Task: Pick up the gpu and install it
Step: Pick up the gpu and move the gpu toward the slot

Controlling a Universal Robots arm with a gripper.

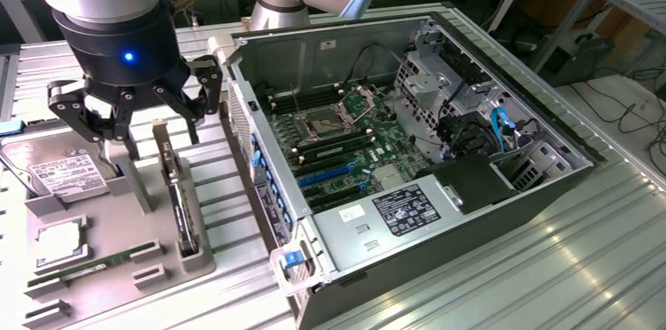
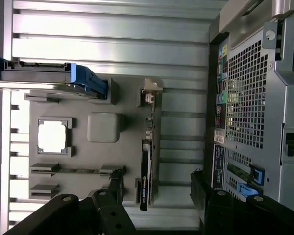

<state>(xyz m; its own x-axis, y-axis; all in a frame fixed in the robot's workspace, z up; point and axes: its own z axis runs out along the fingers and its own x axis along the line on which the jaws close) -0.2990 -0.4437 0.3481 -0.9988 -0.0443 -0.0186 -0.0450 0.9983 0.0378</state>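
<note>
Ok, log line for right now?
gripper: open, above tray near gpu | gpu: on edge in tray slot, not gripped | PC case: side open, gpu not installed

A ribbed aluminium table (image 1: 582, 267) is seen carrying everything. Directly on it, an open computer case (image 1: 469, 236) is laid on its side at the exterior view's right. A grey holder tray (image 1: 120, 221) is set just beside it, at the left. In the tray's slots are held a hard drive (image 1: 62, 174), a processor chip (image 1: 61, 240), a RAM stick (image 1: 99, 261) and the gpu (image 1: 179, 197), which is stood on edge nearest the case.
</note>
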